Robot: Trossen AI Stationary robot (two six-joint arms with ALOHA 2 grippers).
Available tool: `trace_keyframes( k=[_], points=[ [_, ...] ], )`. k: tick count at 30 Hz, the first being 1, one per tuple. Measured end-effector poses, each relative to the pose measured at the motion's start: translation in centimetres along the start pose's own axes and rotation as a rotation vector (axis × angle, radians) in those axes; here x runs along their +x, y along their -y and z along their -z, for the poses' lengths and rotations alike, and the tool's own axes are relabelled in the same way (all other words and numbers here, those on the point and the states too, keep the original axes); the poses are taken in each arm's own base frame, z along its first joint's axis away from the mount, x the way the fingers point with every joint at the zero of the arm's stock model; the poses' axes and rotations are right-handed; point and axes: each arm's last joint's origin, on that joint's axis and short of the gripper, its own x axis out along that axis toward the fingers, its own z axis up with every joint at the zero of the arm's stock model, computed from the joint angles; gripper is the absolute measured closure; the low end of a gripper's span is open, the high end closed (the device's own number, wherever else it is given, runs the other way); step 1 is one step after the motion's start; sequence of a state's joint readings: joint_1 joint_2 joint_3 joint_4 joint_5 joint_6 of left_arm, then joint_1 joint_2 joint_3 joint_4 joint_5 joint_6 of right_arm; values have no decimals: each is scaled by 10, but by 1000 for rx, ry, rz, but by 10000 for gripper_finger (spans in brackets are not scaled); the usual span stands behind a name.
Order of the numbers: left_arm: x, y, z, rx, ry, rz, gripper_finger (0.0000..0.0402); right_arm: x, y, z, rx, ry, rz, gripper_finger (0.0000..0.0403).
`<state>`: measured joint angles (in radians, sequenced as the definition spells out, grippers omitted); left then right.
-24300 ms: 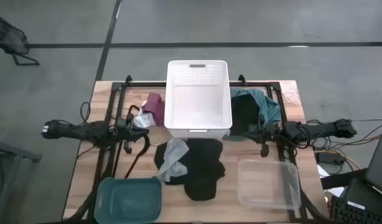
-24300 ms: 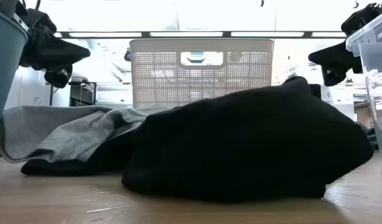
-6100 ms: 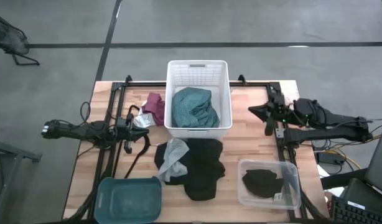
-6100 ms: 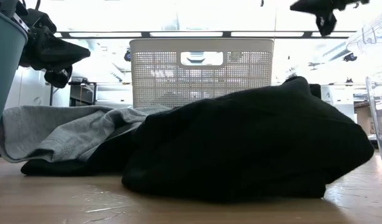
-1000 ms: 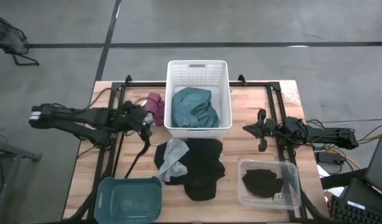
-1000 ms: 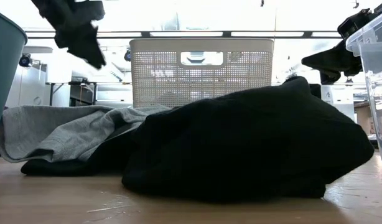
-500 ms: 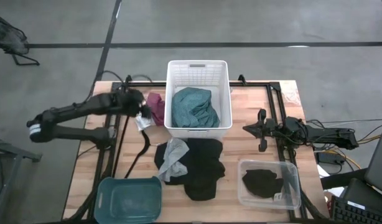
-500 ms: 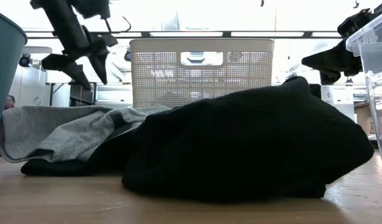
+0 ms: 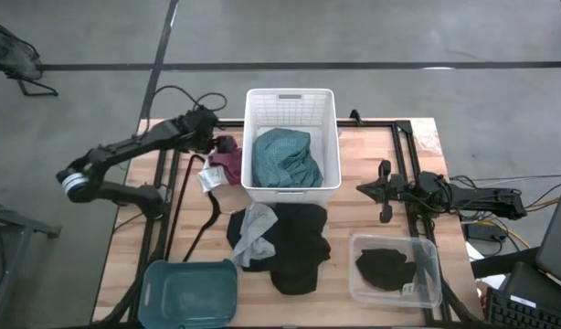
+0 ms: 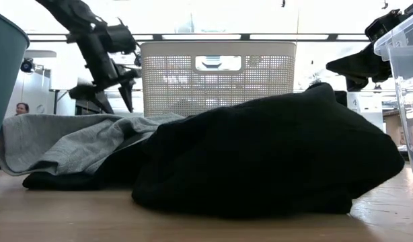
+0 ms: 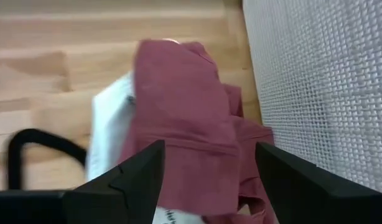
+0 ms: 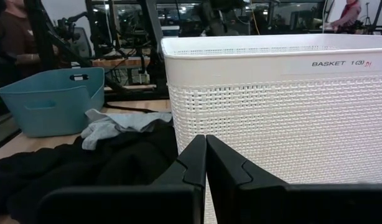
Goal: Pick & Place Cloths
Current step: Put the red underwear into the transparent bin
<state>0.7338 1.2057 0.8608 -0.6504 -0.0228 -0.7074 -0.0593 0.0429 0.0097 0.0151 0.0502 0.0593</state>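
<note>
A maroon cloth [image 9: 229, 161] lies crumpled on the table against the left wall of the white basket [image 9: 291, 102], partly over a small white cloth [image 9: 209, 178]. My left gripper [image 11: 206, 180] is open just above the maroon cloth [image 11: 185, 124], fingers pointing down, one over each side of it. A teal-green cloth [image 9: 285, 157] lies in the basket. A light grey cloth [image 9: 255, 228] rests on a black cloth [image 9: 294, 245] at the table's middle. Another black cloth [image 9: 386, 267] lies in the clear tray [image 9: 430, 249]. My right gripper [image 9: 383, 194] waits shut, right of the basket.
The basket wall [image 11: 321, 81] stands close beside my left gripper. A teal tray [image 9: 189, 291] sits at the near left corner. A black cable [image 9: 206, 219] runs along the table left of the grey cloth. A person [image 10: 21, 108] shows in the room beyond.
My left gripper has swung from its place over the table's left side toward the far edge and the basket, tipped its fingers downward, and come down over the maroon cloth. Its fingers have opened. The teal-green cloth has moved into the basket, and a black cloth into the clear tray.
</note>
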Motion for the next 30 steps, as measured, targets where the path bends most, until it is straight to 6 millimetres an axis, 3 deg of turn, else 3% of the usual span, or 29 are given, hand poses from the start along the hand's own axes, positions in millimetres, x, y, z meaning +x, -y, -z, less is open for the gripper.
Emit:
trace_keyframes(
  k=[14,19,23,30],
  points=[
    [47,3,3,48,-167,-24,147,0,0,0,0,0,0,394],
    [54,3,4,84,-192,-39,156,0,0,0,0,0,0,394],
    [55,3,4,118,-194,-36,210,0,0,0,0,0,0,394],
    [50,3,3,150,-177,-20,382,0,0,0,0,0,0,394]
  ],
)
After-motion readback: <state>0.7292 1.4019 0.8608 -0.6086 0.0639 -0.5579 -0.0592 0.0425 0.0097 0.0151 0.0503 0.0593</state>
